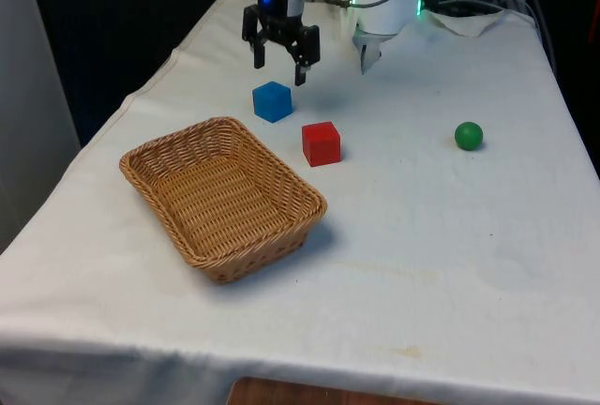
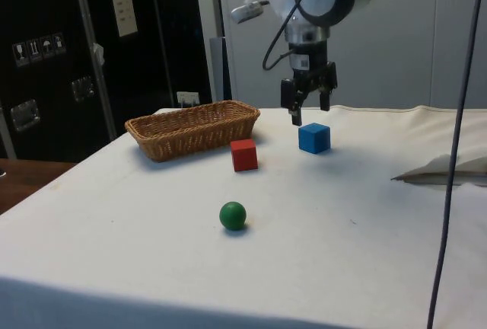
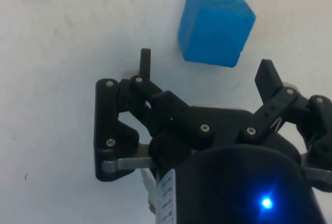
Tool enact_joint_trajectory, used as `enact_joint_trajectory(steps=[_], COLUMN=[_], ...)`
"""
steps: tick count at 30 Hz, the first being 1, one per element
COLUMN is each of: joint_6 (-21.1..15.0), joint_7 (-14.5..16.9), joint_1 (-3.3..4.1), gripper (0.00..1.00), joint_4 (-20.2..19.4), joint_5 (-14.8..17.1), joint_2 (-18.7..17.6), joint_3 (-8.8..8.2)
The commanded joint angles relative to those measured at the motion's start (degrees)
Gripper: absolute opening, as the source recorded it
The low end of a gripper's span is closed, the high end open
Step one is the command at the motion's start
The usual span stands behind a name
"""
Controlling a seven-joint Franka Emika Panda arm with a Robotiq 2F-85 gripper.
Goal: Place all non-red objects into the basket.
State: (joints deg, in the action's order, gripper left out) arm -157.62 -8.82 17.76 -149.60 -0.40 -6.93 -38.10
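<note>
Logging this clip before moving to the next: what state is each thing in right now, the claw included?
claw: open, holding nothing, hanging above the cloth just behind the blue cube.
blue cube: on the cloth, outside the basket, not gripped.
green ball: on the cloth, apart from everything else, outside the basket.
red cube: on the cloth beside the basket, untouched.
basket: upright, nothing inside.

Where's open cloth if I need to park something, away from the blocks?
Bare cloth lies between the red cube and green ball, and along the near edge below the woven wicker basket. Crowded: blue cube, red cube and open black gripper cluster beside the basket.
</note>
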Motion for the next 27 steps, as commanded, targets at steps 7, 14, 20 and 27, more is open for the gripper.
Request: enact_joint_trajectory(steps=[7,14,20,27], joint_6=[-0.29,-0.52,-0.8,-0.92], joint_7=[4.64,7.33,6.93,6.47], joint_1=[-0.92,-0.92,-0.74,-0.8], gripper=[1.0,1.0,1.0,1.0], joint_4=[0.52,1.43,1.38,1.09], joint_5=[4.07,7.16,7.85,9.91], joint_2=[-1.09,-3.27,-3.78,-4.41], joint_3=[-0.4,-0.92,-0.8,0.0])
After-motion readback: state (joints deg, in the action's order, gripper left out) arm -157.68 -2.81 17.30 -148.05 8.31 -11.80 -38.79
